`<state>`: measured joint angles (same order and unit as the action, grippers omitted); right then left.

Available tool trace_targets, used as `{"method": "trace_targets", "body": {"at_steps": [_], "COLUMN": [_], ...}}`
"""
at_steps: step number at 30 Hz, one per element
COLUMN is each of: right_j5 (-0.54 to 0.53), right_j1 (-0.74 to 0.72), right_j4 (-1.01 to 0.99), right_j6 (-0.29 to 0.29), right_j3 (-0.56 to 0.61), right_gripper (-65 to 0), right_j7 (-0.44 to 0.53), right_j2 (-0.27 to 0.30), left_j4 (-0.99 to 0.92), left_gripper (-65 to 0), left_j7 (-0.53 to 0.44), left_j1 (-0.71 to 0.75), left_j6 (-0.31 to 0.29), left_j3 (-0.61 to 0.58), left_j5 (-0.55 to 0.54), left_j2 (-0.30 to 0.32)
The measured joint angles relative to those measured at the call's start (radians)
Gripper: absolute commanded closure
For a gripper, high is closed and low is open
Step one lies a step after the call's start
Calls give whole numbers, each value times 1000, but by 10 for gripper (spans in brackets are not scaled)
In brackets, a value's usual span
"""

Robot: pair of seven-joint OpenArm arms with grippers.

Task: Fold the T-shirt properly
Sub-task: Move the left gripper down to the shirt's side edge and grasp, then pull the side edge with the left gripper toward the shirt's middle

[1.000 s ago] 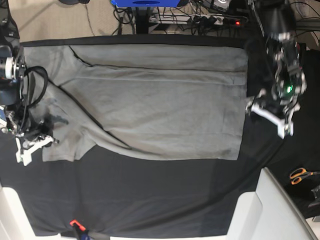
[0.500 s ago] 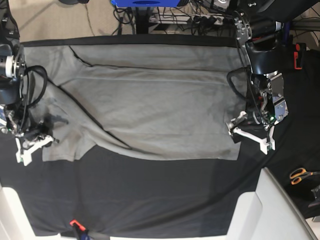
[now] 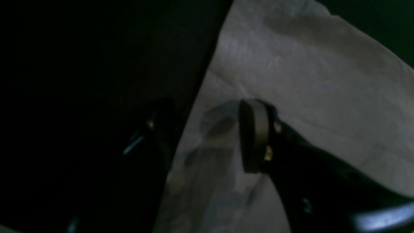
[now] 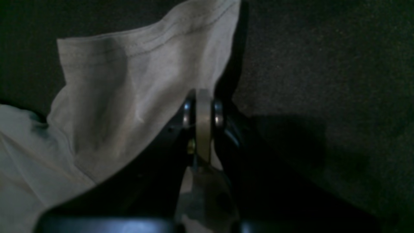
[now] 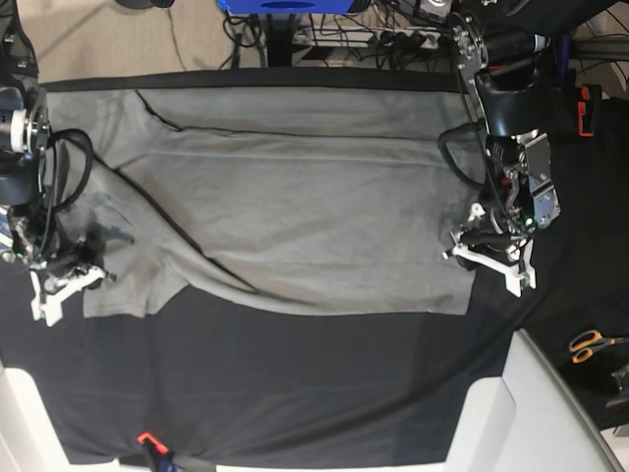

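The grey T-shirt (image 5: 295, 206) lies spread on the black table cloth (image 5: 295, 383), with one sleeve folded in at the left. My left gripper (image 5: 482, 258) is at the shirt's right edge near its lower corner. In the left wrist view my left gripper (image 3: 203, 132) straddles the cloth edge (image 3: 194, 106), one pad (image 3: 254, 136) on the shirt and the other finger over the black cloth, jaws apart. My right gripper (image 5: 59, 285) sits at the left sleeve corner. In the right wrist view my right gripper (image 4: 203, 110) is shut on the sleeve cloth (image 4: 129, 81).
Orange-handled scissors (image 5: 590, 344) lie at the right. White panels (image 5: 521, 413) fill the lower right corner. A power strip and cables (image 5: 393, 39) run behind the table. A small orange-tipped tool (image 5: 147, 440) rests at the front edge.
My left arm has come in from the right of the shirt and down to its right edge, and its jaws have narrowed. The right arm has stayed put.
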<state>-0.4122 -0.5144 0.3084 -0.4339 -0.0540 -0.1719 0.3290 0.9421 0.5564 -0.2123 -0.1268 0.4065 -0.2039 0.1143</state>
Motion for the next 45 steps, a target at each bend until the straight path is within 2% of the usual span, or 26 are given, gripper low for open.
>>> {"method": "trace_targets", "body": {"at_steps": [3,4,5,7,8,16,20,25,33,39,41,43,45], "right_j5": [0,0,0,0,0,-5,-7,-7,-8,-8,-8,-8,-7], "right_j1": [0,0,0,0,4,21,26,26,26,26,26,26,26], "right_j4": [0,0,0,0,0,5,6,6,6,6,6,6,6], "right_j6": [0,0,0,0,0,-3,-4,-8,-7,-7,-7,-8,-8], "right_j3": [0,0,0,0,0,0,0,0,0,0,0,0,0], "right_gripper": [0,0,0,0,0,0,0,0,0,0,0,0,0], "right_j7": [0,0,0,0,3,20,23,23,24,23,23,23,22], "right_j2": [0,0,0,0,0,0,1,0,-2,-2,-2,-2,-3], "left_j4": [0,0,0,0,0,20,129,237,369,383,422,478,536], "left_gripper": [-278,-247,-191,-23,0,0,0,0,0,0,0,-130,-222], "left_j7": [-13,-13,-13,-8,-3,15,41,147,159,163,220,259,285], "left_j1": [8,8,8,10,12,17,96,154,256,261,263,262,261], "left_j6": [-2,-2,-1,7,6,6,-1,-2,-2,-2,-1,0,-1], "left_j3": [0,0,-2,-2,-2,-2,-2,-2,-2,-2,-2,-2,21], "left_j5": [-3,-2,-2,0,-6,-6,-6,-3,2,3,5,6,5], "left_j2": [0,0,0,4,6,5,-6,-9,-12,-11,-11,-11,-13]}}
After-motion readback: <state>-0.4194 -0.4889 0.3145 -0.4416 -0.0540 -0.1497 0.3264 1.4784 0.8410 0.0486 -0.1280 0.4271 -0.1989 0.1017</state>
